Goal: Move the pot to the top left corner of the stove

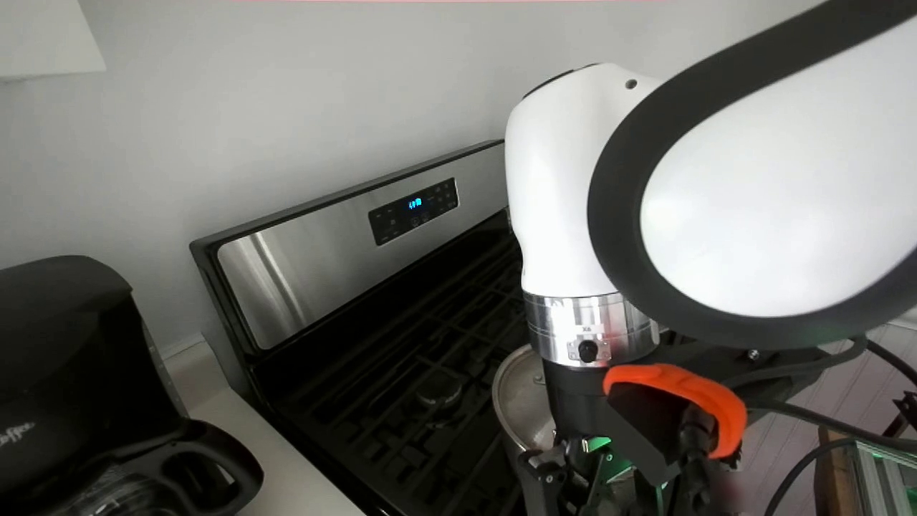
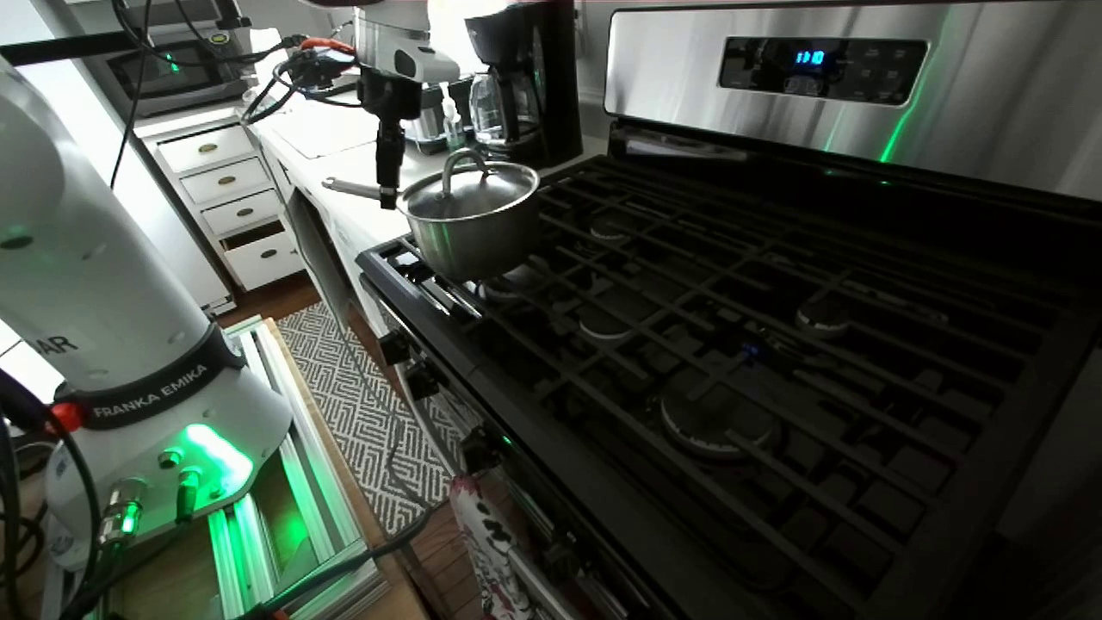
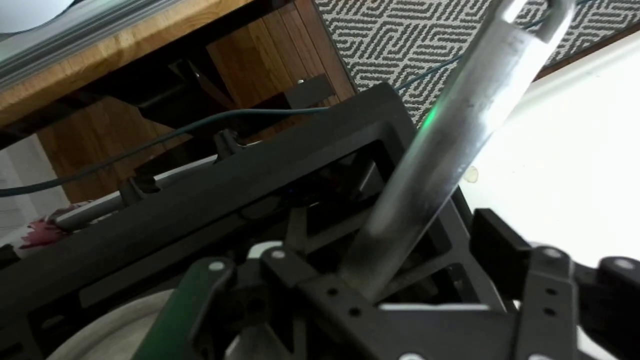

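One pot (image 2: 470, 231) just beside the hand (image 2: 389, 201); its long handle (image 3: 430, 170), in the wrist view, between parted fingers (image 3: 500, 241).

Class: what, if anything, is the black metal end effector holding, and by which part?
Nothing: the end effector stands open, a gap showing beside the long, straight silver handle of the round, silver steel saucepan.

Robot base (image 2: 168, 443): "FRANKA EMIKA". Coffeemaker (image 1: 71, 380): "...offee".

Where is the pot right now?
Left of centre in an exterior view, the pot is at the front corner of the stove nearest the coffee maker, the hand just to its left.
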You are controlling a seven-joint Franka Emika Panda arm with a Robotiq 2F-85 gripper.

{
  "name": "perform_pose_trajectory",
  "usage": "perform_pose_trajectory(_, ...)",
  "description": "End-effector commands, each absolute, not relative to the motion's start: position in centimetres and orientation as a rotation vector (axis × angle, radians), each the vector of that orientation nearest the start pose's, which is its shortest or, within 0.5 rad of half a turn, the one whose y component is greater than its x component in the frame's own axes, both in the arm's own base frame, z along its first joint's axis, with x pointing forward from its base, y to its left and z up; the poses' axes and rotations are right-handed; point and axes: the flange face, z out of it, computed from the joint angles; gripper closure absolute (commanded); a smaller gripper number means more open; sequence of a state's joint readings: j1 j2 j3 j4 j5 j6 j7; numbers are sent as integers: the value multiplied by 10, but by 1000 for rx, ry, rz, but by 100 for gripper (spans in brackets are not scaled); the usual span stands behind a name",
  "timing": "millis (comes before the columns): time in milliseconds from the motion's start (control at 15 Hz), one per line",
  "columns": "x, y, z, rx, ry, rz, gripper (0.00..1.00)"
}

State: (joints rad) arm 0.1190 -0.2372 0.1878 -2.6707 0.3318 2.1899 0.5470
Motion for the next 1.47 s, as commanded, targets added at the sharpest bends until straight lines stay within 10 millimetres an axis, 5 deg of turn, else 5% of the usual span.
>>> perform_pose_trajectory(0,362,119,290,-2914,767,467,37)
perform_pose_trajectory(67,362,118,289,-2914,768,470,37)
perform_pose_trajectory(533,366,112,288,-2922,796,481,84)
perform_pose_trajectory(867,368,105,288,-2918,826,486,93)
perform_pose_trajectory(1400,386,91,296,-2912,863,447,93)
